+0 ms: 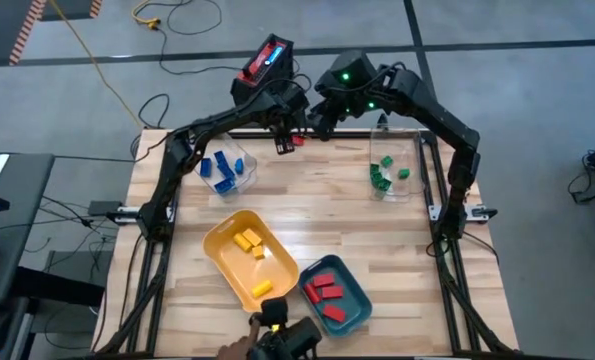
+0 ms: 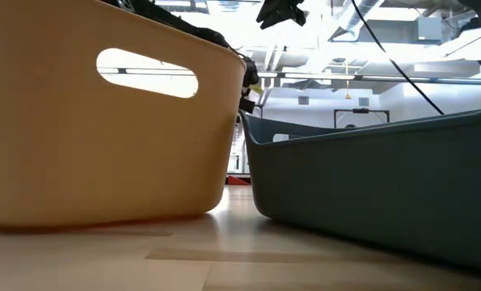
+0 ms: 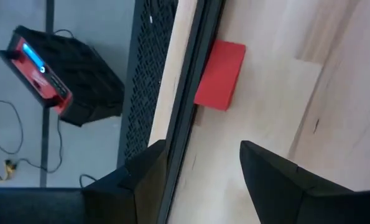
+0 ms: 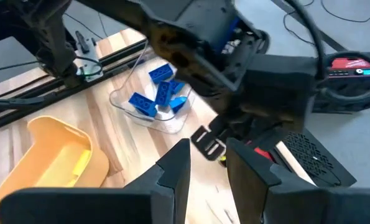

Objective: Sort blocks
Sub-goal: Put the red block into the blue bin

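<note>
At the desk's (image 1: 307,205) far edge, the left gripper (image 3: 200,168) hangs with jaws parted just above a red block (image 3: 220,74) lying against the dark edge rail (image 3: 188,93), not gripping it. The right gripper (image 4: 206,158) hovers close beside, jaws narrowly apart, empty.

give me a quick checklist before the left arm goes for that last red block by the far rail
1. Left gripper fingers open: ok.
2. Red block in line ahead of the left gripper: ok, it lies against the rail.
3. Block free of any grip: ok, nothing touches it.
4. Right gripper clear of the left arm: not ok, it hangs close beside it.
5. Teal tray with red blocks has room: ok.
6. Right gripper empty: ok, nothing shows between its fingers.
</note>
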Available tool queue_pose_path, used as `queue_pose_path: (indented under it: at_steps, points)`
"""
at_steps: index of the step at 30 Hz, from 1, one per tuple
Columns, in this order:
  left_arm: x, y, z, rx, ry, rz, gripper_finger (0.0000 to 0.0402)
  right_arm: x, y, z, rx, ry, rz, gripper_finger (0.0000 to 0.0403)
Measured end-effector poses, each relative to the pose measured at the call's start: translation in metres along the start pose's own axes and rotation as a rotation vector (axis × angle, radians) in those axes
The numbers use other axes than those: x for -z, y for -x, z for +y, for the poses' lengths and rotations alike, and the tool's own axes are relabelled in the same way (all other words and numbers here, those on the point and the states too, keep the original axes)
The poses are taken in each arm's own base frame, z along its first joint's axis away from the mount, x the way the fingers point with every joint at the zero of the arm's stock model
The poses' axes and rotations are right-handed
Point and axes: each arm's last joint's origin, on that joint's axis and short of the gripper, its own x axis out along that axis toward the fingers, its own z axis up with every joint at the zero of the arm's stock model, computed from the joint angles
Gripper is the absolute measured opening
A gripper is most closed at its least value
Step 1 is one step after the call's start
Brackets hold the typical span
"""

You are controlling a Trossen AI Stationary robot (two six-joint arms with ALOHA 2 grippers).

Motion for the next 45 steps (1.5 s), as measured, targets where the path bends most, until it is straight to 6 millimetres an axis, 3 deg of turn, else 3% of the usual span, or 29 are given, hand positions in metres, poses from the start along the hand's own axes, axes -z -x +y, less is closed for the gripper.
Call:
queue_pose_path:
  at_steps: [6,11,16,20,29,39,42,45]
  points:
    - [0.002,-0.027,-0.004,-0.021,-0.011,0.065,0.0199,0.001,0.0,0.005,-0.013,0.008,0.003,0.012]
    - [-0.009,-0.03,-0.016,-0.042,-0.116,0.033,0.0199,0.001,0.0,0.005,-0.013,0.008,0.004,0.012]
    - [-0.008,-0.053,-0.021,-0.121,-0.145,0.117,0.0199,0.001,0.003,0.004,-0.013,0.007,0.008,0.012]
    - [-0.013,-0.048,-0.027,-0.251,-0.215,0.151,0.0199,0.002,0.008,0.005,-0.015,0.007,0.002,0.012]
    - [-0.016,-0.051,-0.037,-0.231,-0.268,0.132,0.0199,0.001,0.012,0.004,-0.014,-0.012,-0.007,0.012]
    - [-0.009,-0.06,-0.052,0.074,-0.389,0.045,0.0195,0.001,0.012,0.007,-0.02,-0.008,-0.006,0.012]
    - [-0.007,-0.051,-0.062,0.195,-0.431,0.063,0.0179,0.001,0.012,0.007,-0.02,-0.008,-0.006,0.012]
    - [-0.014,-0.038,-0.064,0.136,-0.395,0.078,0.016,0.001,0.012,0.006,-0.019,-0.009,-0.01,0.012]
